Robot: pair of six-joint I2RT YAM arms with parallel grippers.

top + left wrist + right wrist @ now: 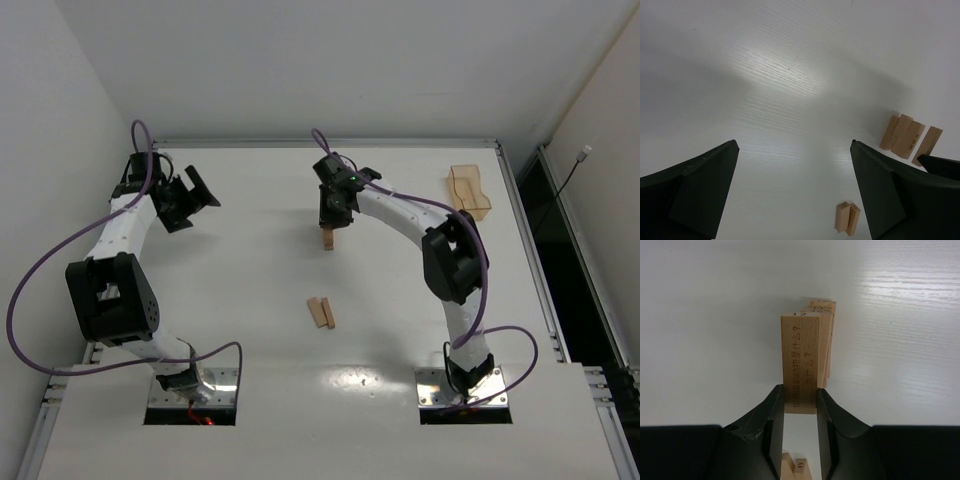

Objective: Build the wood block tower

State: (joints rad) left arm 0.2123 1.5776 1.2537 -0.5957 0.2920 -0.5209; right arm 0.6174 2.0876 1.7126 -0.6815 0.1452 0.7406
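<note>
Your right hand pinches one wood block by its end, close over the tower just past its fingertips. Left hand gapes empty. Release off-centre and you may topple it.

Over in the far right corner sat the translucent orange-tan tray, open side up, just beside the metal rail that ran down the right edge of the white table. Another rail closed off the far edge. Plain white walls boxed the table in at the back and on both sides. A thin black cable ran down from a small white plug on the right wall. Glare shone on the near tabletop.
</note>
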